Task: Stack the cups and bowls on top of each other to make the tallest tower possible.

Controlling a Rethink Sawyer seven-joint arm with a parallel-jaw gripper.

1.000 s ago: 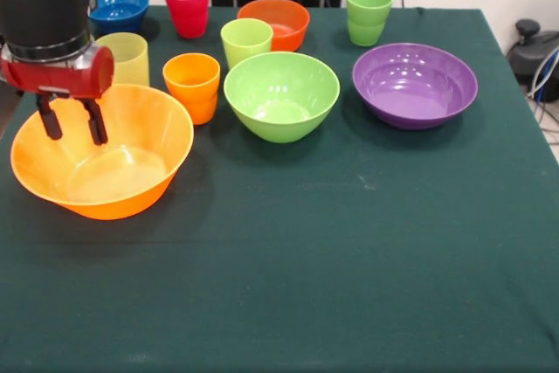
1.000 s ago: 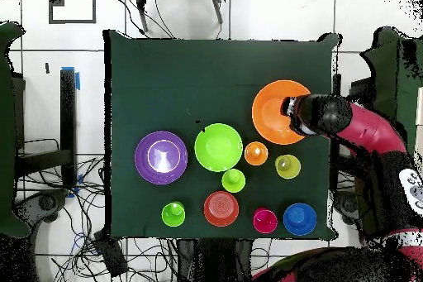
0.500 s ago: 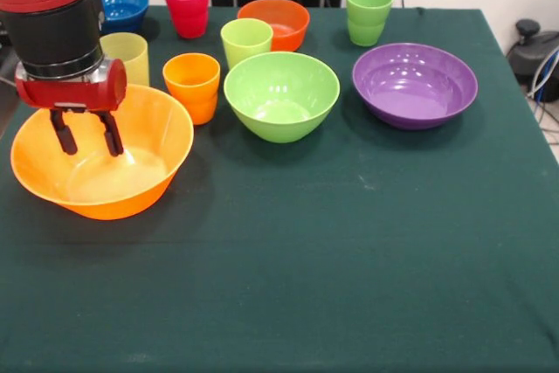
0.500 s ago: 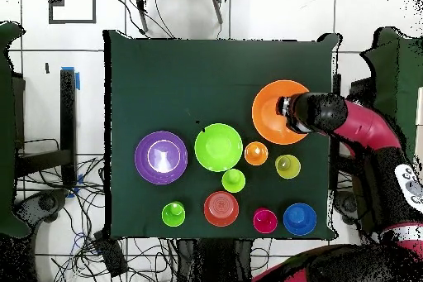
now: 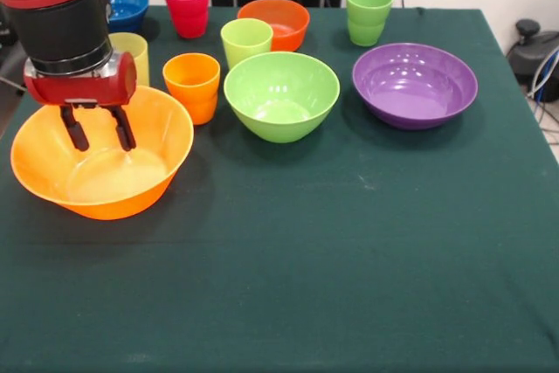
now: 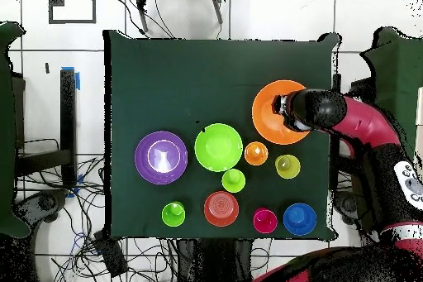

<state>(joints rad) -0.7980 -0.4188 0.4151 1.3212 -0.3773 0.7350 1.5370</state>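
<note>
i see my pincer (image 5: 97, 128) spread wide and empty, hanging inside the big orange bowl (image 5: 157, 141) on the green tabletop (image 5: 349, 242). the orange cup (image 5: 192, 85) stands just beside it; the other bowls lie farther off.

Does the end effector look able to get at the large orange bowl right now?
Probably yes: the open end effector hangs inside the large orange bowl, with nothing between them.
</note>
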